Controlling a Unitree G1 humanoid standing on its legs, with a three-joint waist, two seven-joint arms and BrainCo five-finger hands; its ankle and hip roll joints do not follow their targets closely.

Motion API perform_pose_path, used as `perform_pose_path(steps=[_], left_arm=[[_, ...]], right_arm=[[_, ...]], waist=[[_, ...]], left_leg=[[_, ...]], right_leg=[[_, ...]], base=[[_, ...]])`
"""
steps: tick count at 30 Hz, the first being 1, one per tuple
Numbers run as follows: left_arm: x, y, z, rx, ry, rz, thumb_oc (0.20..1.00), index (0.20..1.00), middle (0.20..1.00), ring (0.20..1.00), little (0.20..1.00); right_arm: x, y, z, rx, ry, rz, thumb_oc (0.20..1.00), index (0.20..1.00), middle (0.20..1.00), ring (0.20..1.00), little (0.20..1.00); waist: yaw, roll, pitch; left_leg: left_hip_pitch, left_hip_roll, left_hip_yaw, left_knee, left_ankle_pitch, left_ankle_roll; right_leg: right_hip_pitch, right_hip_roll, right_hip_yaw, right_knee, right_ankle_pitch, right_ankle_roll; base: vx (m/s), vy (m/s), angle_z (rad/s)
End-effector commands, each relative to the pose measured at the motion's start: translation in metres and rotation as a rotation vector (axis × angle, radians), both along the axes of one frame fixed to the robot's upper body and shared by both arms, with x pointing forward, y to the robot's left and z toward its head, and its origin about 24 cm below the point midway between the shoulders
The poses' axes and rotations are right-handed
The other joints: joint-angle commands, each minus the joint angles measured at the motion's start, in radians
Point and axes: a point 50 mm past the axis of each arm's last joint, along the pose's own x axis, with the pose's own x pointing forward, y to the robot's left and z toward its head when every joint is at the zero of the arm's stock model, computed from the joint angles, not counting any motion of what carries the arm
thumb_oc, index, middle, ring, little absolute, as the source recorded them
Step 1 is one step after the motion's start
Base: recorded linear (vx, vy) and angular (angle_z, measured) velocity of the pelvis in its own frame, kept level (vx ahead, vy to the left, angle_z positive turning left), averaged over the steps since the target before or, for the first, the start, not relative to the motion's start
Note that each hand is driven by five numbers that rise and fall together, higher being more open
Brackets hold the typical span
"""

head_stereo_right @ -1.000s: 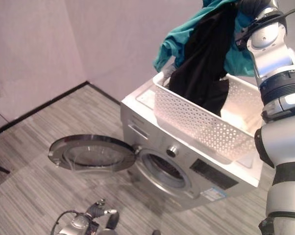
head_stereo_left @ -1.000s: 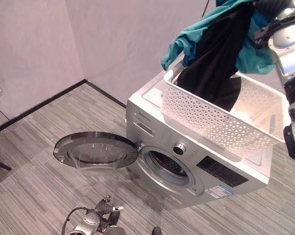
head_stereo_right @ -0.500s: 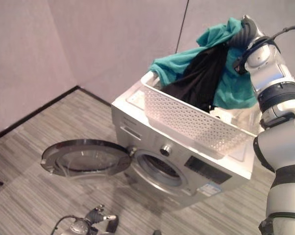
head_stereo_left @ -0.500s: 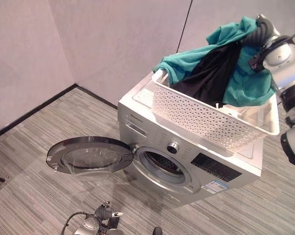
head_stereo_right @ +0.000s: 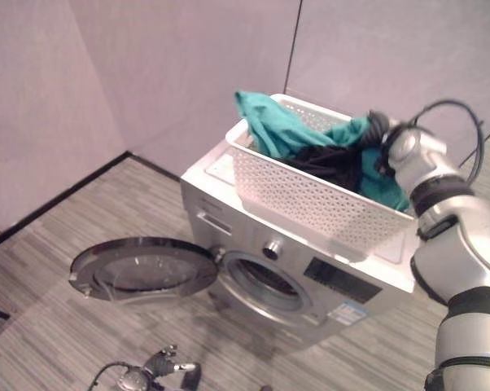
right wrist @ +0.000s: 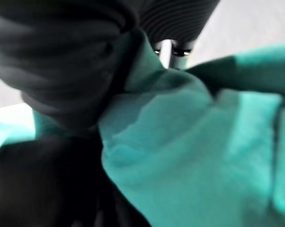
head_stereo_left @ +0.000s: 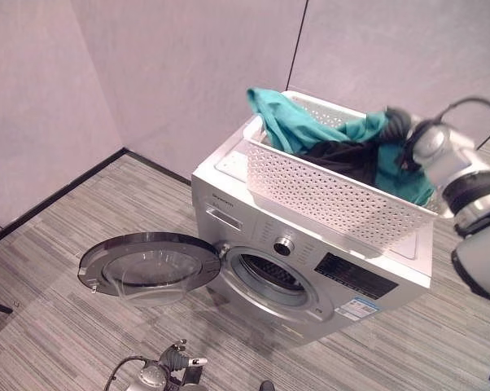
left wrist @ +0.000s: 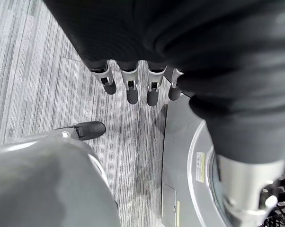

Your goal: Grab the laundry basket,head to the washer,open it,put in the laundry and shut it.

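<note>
Left eye view shows the basket (head_stereo_left: 334, 199) on top of the washer (head_stereo_left: 310, 269), whose door (head_stereo_left: 143, 262) is open. Right hand (head_stereo_left: 396, 124) grips the teal cloth (head_stereo_left: 290, 122) inside the basket. Left hand (left wrist: 133, 87) hangs low with straight fingers, holding nothing.

floor (head_stereo_left: 58, 269): washer (head_stereo_left: 310, 277) | washer top: basket (head_stereo_left: 334, 199)

It looks like a bare test room staged as a laundry corner rather than a lived-in home. Plain pale wall panels (head_stereo_left: 188, 73) meet a dark skirting strip (head_stereo_left: 58, 191) and grey striped carpet (head_stereo_left: 58, 285). A silver front-loading washer (head_stereo_left: 310, 269) stands alone, its round door (head_stereo_left: 147, 265) swung open, below the right robot hand (head_stereo_left: 397, 124). That hand reaches into a white laundry basket (head_stereo_left: 326, 195) of clothes (head_stereo_left: 310, 134) on the washer's top.
</note>
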Motion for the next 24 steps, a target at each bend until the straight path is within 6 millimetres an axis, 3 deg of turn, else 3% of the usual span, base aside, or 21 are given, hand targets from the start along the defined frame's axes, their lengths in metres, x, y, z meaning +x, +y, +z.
perform_pose_path(steps=[1, 7, 13, 24], left_arm=[[0.020, 0.002, 0.006, 0.043, -0.034, -0.079, 1.000, 1.000, 1.000, 1.000, 1.000], [0.019, 0.004, 0.006, 0.047, -0.029, -0.081, 1.000, 1.000, 1.000, 1.000, 1.000], [0.019, 0.003, 0.006, 0.044, -0.025, -0.104, 1.000, 1.000, 1.000, 1.000, 1.000], [0.022, -0.003, 0.008, 0.025, -0.037, -0.155, 1.000, 1.000, 1.000, 1.000, 1.000]], right_arm=[[-0.002, -0.014, 0.059, -0.013, -0.159, -0.071, 1.000, 1.000, 1.000, 1.000, 1.000], [-0.006, -0.025, 0.064, 0.004, -0.173, -0.113, 1.000, 1.000, 1.000, 1.000, 1.000], [-0.019, -0.052, 0.077, -0.058, -0.163, -0.187, 1.000, 1.000, 1.000, 1.000, 1.000], [-0.032, -0.076, 0.067, -0.178, -0.034, -0.231, 1.000, 1.000, 1.000, 1.000, 1.000]], waist=[[0.044, -0.053, 0.033], [0.052, -0.059, 0.036], [0.053, -0.073, 0.036], [0.057, -0.067, 0.050]], left_leg=[[0.153, 0.005, 0.056, 0.005, -0.194, 0.059], [0.144, 0.005, 0.050, 0.005, -0.191, 0.057], [0.139, 0.009, 0.048, 0.005, -0.191, 0.052], [0.131, 0.014, 0.051, 0.005, -0.186, 0.047]], right_leg=[[-0.032, -0.082, 0.035, 0.009, -0.031, 0.040], [-0.033, -0.082, 0.025, 0.009, -0.030, 0.040], [-0.035, -0.080, 0.016, 0.009, -0.030, 0.041], [-0.041, -0.080, 0.009, 0.009, -0.033, 0.042]], base=[[0.00, 0.000, 0.00], [0.00, 0.000, 0.00], [0.00, 0.000, 0.00], [0.00, 0.000, 0.00]])
